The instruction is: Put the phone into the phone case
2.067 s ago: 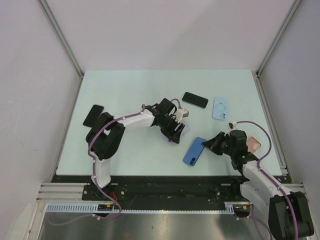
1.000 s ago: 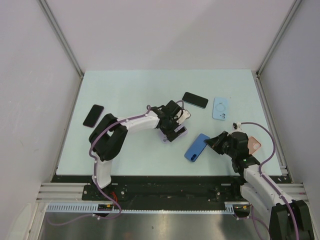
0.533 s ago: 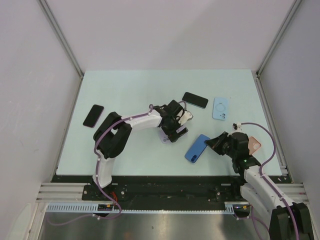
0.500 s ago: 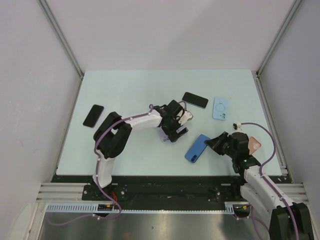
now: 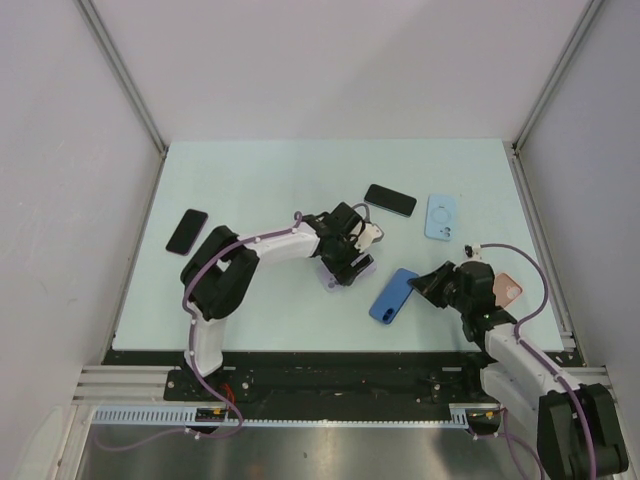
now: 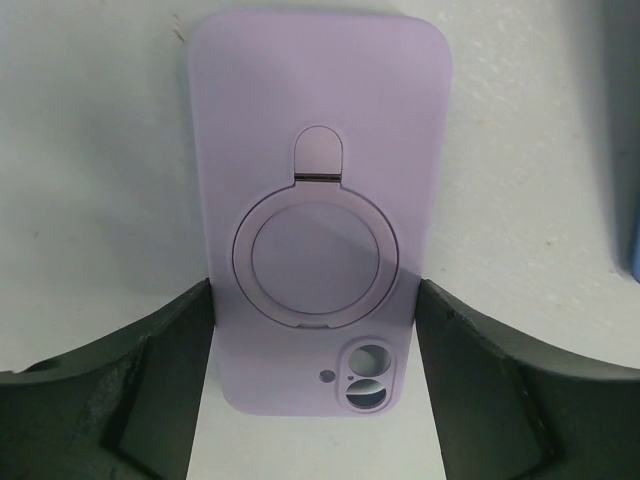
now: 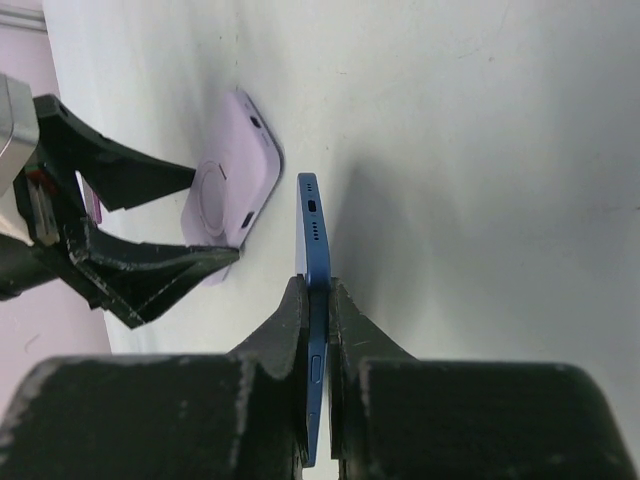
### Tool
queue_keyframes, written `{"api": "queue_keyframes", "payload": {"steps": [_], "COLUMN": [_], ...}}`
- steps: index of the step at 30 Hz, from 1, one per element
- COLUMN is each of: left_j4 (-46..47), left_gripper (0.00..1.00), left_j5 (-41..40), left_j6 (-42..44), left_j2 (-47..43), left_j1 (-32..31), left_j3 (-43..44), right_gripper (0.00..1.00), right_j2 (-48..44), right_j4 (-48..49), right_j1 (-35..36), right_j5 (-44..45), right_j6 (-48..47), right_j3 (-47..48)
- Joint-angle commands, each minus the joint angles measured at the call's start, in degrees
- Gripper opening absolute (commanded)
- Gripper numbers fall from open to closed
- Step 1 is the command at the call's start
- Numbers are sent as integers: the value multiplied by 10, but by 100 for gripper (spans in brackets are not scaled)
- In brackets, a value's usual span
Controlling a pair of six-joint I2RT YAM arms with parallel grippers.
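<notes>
The blue phone (image 5: 393, 297) is pinched on edge in my right gripper (image 5: 425, 288), tilted up off the table; in the right wrist view the phone (image 7: 313, 250) stands between the shut fingers of the right gripper (image 7: 318, 300). The lilac phone case (image 5: 328, 277) lies back side up, with its ring stand and camera holes showing (image 6: 315, 150). My left gripper (image 5: 345, 262) sits over it, its fingers pressed against both long sides (image 6: 313, 300). The case also shows in the right wrist view (image 7: 235, 170), just left of the phone's top end.
A black phone (image 5: 390, 200) and a light blue case (image 5: 441, 216) lie behind the grippers. Another black phone (image 5: 186, 231) lies at the far left. A pink case (image 5: 508, 288) lies by the right arm near the table's right edge.
My left gripper has left the lilac case about where it was. My right gripper has kept the blue phone nearly in place.
</notes>
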Motion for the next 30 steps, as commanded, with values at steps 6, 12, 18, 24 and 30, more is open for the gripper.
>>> {"api": "queue_keyframes", "payload": {"steps": [6, 12, 18, 24, 30], "left_j4": [-55, -54, -52, -48, -55], "left_gripper": [70, 70, 70, 71, 80], "left_j5": [114, 189, 254, 281, 273], "left_j6": [-32, -42, -55, -62, -71], "left_j2": [-8, -16, -5, 5, 9], "left_j1": [-2, 1, 2, 1, 1], "left_j3": [-42, -45, -49, -57, -50], "right_gripper": [0, 0, 0, 0, 0], "right_j2": [71, 97, 151, 232, 256], "right_j4": [102, 171, 209, 285, 312], "right_j1": [1, 3, 3, 2, 3], "right_j5": [42, 54, 71, 38, 15], "right_j6": [3, 24, 38, 67, 89], "right_j3": [-19, -40, -39, -39, -28]}}
